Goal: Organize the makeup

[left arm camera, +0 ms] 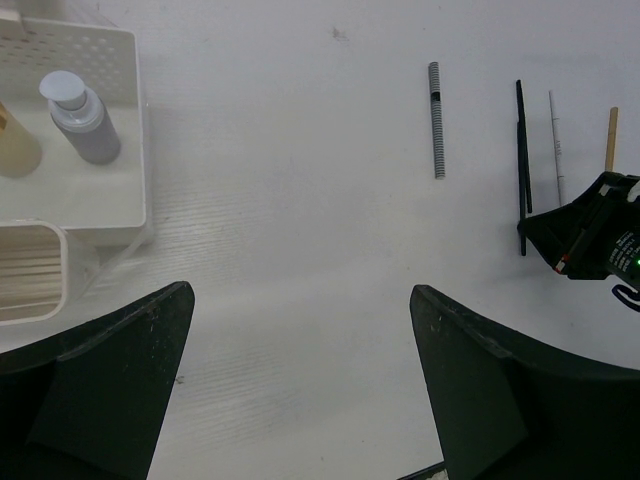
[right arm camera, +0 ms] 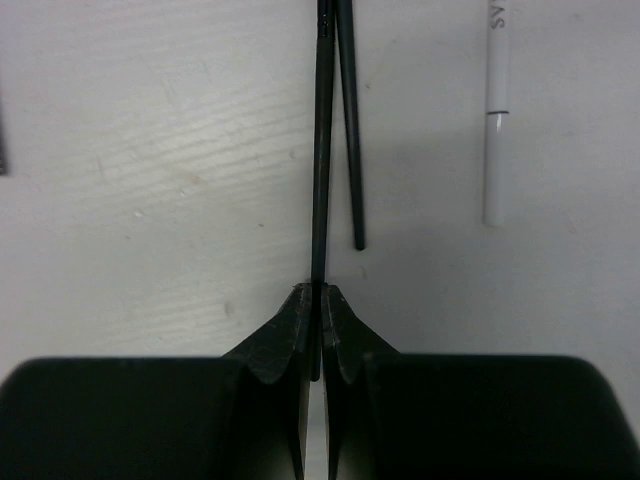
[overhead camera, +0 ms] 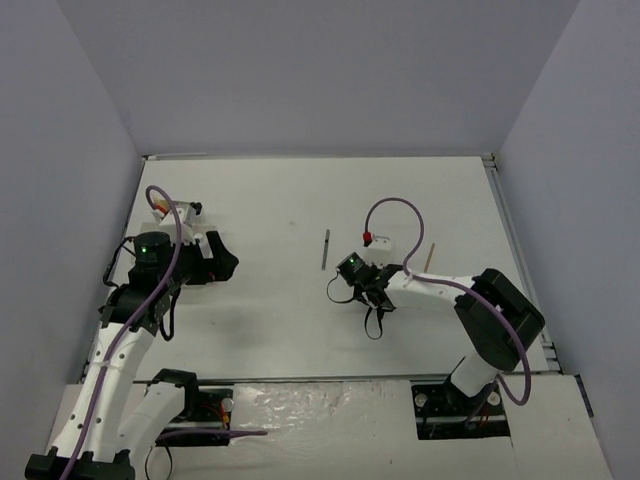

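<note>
My right gripper (right arm camera: 320,292) is shut on the near end of a thin black pencil (right arm camera: 321,150) just above the table. A second dark line (right arm camera: 350,130) runs beside it; I cannot tell whether it is a pencil or a shadow. A white pencil (right arm camera: 495,110) lies to its right. In the left wrist view I see a grey ribbed pencil (left arm camera: 435,120), the black pencil (left arm camera: 521,165), the white pencil (left arm camera: 555,145), a tan stick (left arm camera: 611,138) and the right gripper (left arm camera: 590,235). My left gripper (left arm camera: 300,300) is open and empty over bare table.
The white compartmented tray (left arm camera: 135,120) stands at the far left, holding a grey bottle (left arm camera: 78,118) and a tan bottle (left arm camera: 12,148). In the top view the left arm (overhead camera: 150,270) hides most of the tray. Grey walls enclose the table.
</note>
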You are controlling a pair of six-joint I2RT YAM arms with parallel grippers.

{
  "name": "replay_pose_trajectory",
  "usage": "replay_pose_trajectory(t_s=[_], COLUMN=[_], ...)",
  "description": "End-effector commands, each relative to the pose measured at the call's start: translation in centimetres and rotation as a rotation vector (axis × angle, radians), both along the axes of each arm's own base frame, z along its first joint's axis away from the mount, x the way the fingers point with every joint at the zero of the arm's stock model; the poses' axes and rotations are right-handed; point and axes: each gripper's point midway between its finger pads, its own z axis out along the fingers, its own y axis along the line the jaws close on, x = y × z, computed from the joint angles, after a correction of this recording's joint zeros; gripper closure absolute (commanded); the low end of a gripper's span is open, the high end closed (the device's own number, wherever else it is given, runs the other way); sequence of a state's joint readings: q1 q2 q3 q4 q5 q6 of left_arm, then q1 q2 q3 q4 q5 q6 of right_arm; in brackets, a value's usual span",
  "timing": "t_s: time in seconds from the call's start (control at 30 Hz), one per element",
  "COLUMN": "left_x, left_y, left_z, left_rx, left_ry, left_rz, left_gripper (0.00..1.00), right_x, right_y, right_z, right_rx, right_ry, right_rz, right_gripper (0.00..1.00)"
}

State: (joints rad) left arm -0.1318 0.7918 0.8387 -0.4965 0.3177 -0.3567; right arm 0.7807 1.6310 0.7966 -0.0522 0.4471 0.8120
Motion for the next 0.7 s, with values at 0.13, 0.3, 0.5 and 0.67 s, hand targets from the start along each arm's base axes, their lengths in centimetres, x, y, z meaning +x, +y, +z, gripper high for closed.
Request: replay_pose_trajectory(t_s=[0.13, 0.3, 0.5, 0.67], left_x=[0.5, 0.4, 0.2, 0.0], left_y=[-2.4, -4.5, -7.9, -10.4], left_z=[3.0, 4.2, 7.2, 9.0], left_rx=[-0.153, -0.251, -0.366, -0.389], left_ry=[-0.049, -0.045, -0.078, -0.102], left_rz=[-0.044, -0.083, -0.136, -0.164], left_gripper=[0.12, 0.12, 0.12, 0.12], right_x=[-1.3, -1.6, -3.4, -5.3], right_y=[0.0, 3.5, 9.3, 12.5], right_z=[4.8, 9.7, 16.9, 20.6], right_rx=[0.057, 0.095, 0.313, 0.435], right_ry=[-0.085, -0.233, -0.471, -0.626], right_rz=[0.029, 0.176, 0.406, 0.560], right_gripper=[1.00, 1.00, 1.00, 1.00])
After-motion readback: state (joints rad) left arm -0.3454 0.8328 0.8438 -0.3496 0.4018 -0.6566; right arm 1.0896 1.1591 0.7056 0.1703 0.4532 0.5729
